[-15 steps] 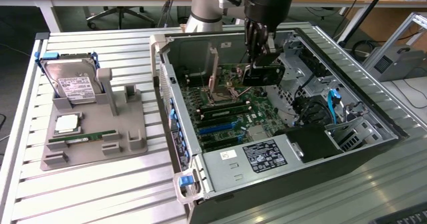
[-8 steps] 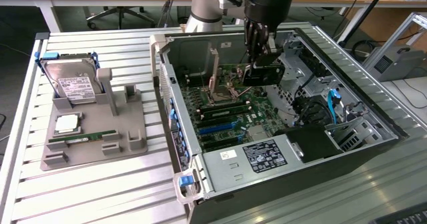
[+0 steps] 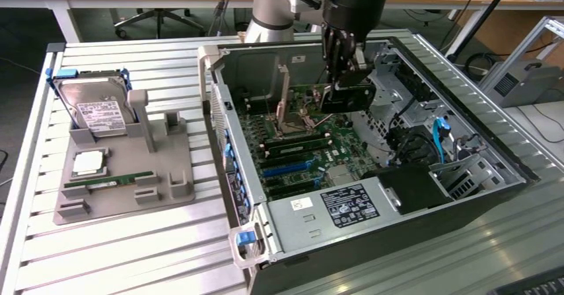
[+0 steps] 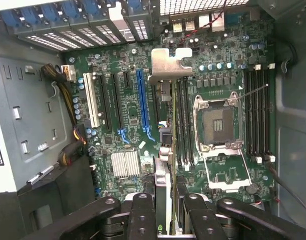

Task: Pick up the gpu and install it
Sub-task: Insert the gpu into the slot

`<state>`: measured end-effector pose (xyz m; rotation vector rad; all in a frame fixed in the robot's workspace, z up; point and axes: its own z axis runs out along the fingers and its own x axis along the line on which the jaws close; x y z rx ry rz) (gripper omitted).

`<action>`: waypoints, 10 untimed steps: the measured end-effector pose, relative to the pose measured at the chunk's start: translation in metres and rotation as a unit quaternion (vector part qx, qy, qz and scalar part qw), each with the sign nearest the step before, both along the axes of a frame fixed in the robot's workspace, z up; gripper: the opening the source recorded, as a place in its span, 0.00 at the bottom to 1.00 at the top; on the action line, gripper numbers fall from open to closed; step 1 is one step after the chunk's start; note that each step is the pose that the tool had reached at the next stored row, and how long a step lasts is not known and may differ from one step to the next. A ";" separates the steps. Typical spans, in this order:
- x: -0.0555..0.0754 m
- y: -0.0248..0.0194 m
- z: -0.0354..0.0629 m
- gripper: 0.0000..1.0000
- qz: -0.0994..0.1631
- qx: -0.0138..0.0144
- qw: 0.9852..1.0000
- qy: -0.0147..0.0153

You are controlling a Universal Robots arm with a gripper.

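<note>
exterior view: the gripper point(image 3: 345, 77) hangs inside the open computer case point(image 3: 493, 153), near its back wall, jaws closed on the gpu point(image 3: 344, 97), which hangs on edge just above the motherboard point(image 3: 304, 143), probably so its edge can meet a slot; on the slatted tabletop toward this view's left a grey fixture point(image 3: 123, 169) holds the hard drive point(image 3: 97, 113) upright and the ram stick point(image 3: 110, 179) on its long edge, each kept ready for picking; wrist view: the gripper point(image 4: 163, 200) clamps the gpu point(image 4: 163, 175) edge-on, its silver bracket point(image 4: 170, 62) over the board, beside the blue slot point(image 4: 141, 100); the cpu socket point(image 4: 218, 125) sits open.
</note>
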<state>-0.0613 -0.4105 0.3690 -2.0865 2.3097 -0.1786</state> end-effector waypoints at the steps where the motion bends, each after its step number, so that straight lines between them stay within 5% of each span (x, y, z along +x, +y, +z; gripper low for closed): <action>1: 0.000 0.0000 0.0000 0.27 0.002 0.000 1.000 0.000; 8: 0.000 0.0000 0.0000 0.27 0.015 0.000 1.000 0.000; 9: 0.000 -0.0001 0.0000 0.27 0.015 0.003 1.000 0.000; 10: 0.000 -0.0001 -0.0001 0.27 0.015 0.022 1.000 0.000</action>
